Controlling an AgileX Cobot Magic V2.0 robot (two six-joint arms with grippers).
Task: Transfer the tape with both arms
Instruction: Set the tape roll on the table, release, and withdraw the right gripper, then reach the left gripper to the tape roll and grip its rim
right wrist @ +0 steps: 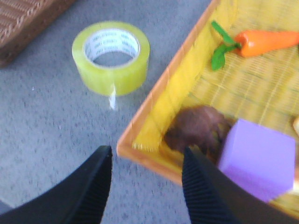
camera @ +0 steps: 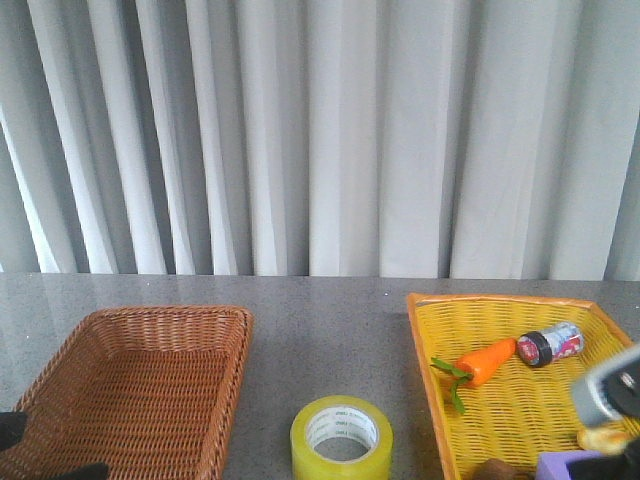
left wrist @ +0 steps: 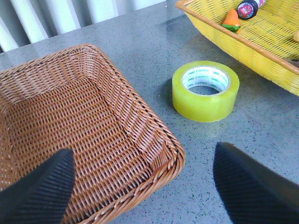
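Observation:
The tape [camera: 341,440], a yellow translucent roll with a white printed core, lies flat on the grey table between the two baskets. It also shows in the left wrist view [left wrist: 205,91] and the right wrist view [right wrist: 111,57]. My left gripper [left wrist: 142,158] is open and empty above the near corner of the brown wicker basket [left wrist: 70,121], well short of the tape. Its fingertips [camera: 12,428] show at the front view's bottom left. My right gripper [right wrist: 146,156] is open and empty above the near left corner of the yellow basket [right wrist: 159,93], apart from the tape. Part of the right arm [camera: 612,388] shows at the right edge.
The brown wicker basket [camera: 130,390] stands at the left with nothing in it. The yellow basket [camera: 520,410] at the right holds a toy carrot [camera: 487,361], a small dark-lidded jar [camera: 550,344], a purple block [right wrist: 257,161] and a brown object [right wrist: 198,128]. Grey curtains hang behind the table.

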